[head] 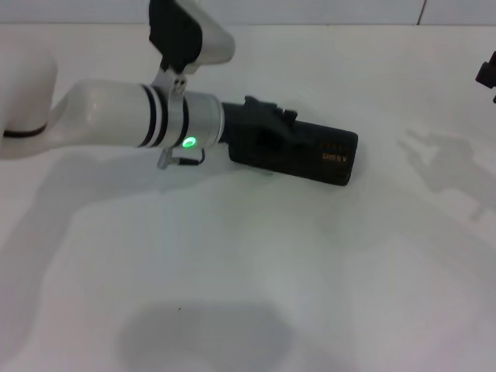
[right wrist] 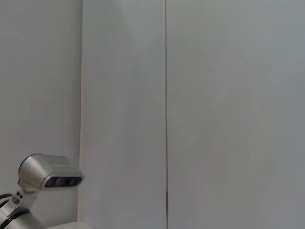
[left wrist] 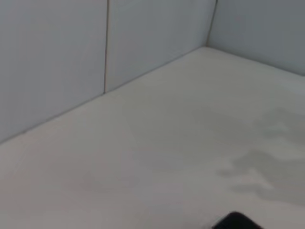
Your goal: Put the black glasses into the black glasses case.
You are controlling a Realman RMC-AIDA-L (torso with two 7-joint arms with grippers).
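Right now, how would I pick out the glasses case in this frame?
Follow the white left arm across the pale table to its black left gripper. The black glasses case lies right against that gripper, toward the table's centre. It is a closed matte black block with rounded corners, told from the gripper by small orange lettering on its lid.

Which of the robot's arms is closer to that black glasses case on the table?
The left. Its gripper is right on the black glasses case; the right gripper sits far off at the table's edge.

cases: one black glasses case (head: 325,156) | arms: two | table (head: 310,271): one
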